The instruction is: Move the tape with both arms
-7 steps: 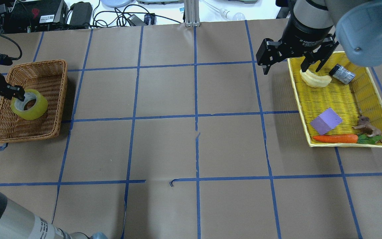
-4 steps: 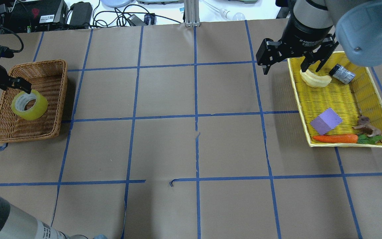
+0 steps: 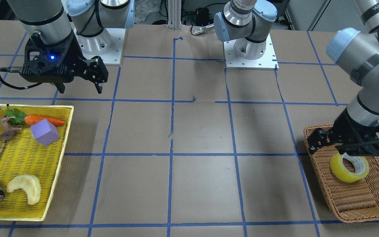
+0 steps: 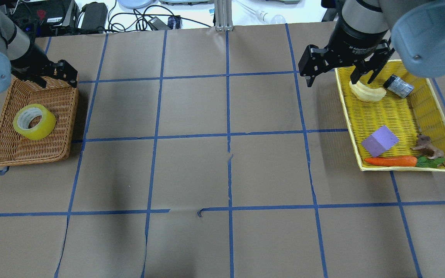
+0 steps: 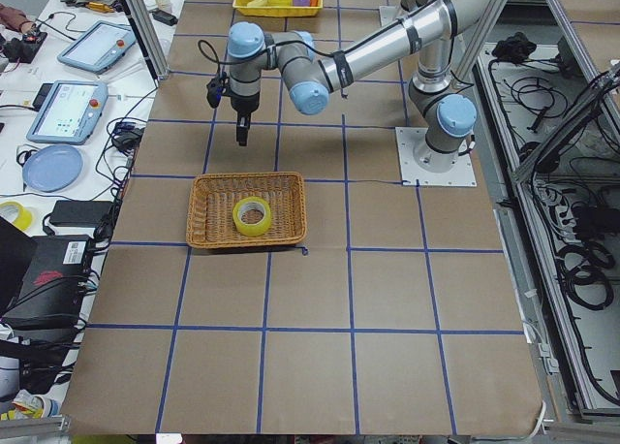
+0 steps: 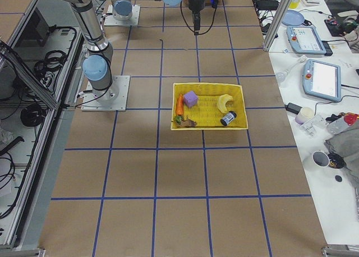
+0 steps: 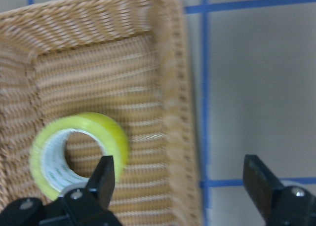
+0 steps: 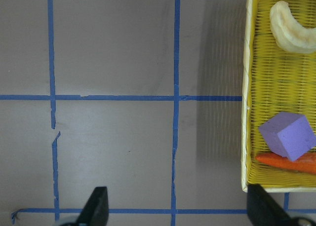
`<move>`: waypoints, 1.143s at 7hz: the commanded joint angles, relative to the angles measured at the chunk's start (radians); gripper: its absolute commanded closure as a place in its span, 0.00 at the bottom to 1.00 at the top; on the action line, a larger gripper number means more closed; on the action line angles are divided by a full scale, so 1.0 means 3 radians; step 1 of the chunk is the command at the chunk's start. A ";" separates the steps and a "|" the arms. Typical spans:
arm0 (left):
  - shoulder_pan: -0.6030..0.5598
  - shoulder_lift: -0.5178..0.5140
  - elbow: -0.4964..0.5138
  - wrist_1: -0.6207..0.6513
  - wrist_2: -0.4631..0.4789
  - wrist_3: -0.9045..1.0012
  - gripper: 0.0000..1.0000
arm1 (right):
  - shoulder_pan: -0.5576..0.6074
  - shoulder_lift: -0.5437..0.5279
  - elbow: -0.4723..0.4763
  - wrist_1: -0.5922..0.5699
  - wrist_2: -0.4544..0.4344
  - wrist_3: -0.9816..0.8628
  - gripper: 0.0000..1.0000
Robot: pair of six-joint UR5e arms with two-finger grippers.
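Note:
The yellow-green tape roll (image 4: 34,122) lies in the brown wicker basket (image 4: 70,116) at the table's left, free of any gripper. It also shows in the front view (image 3: 349,167), the side view (image 5: 253,216) and the left wrist view (image 7: 74,149). My left gripper (image 4: 59,82) is open and empty, raised over the basket's far right corner; its fingers (image 7: 103,176) straddle the basket's rim. My right gripper (image 4: 340,80) is open and empty, hovering by the yellow tray's far left corner (image 3: 79,89).
The yellow tray (image 4: 348,116) at the right holds a purple cube (image 4: 379,141), a carrot (image 4: 390,161), a pale crescent (image 4: 367,92), a grey can (image 4: 398,86) and a small brown figure (image 4: 425,146). Blue tape lines grid the brown table.
My left gripper has come off the tape's rim and moved up and toward the basket's far right corner. The tape stays in the basket. The right arm has not moved.

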 commanded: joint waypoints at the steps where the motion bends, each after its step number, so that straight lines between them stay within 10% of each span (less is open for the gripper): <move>1: -0.0649 0.0187 0.0326 -0.0898 0.0020 -0.0763 0.07 | 0.0005 0.0000 0.0000 0.0001 0.0000 0.0000 0.00; 8: -0.0979 0.0213 0.0568 -0.1440 -0.0016 -0.0843 0.00 | 0.0005 0.0000 0.0000 0.0001 0.0000 0.0000 0.00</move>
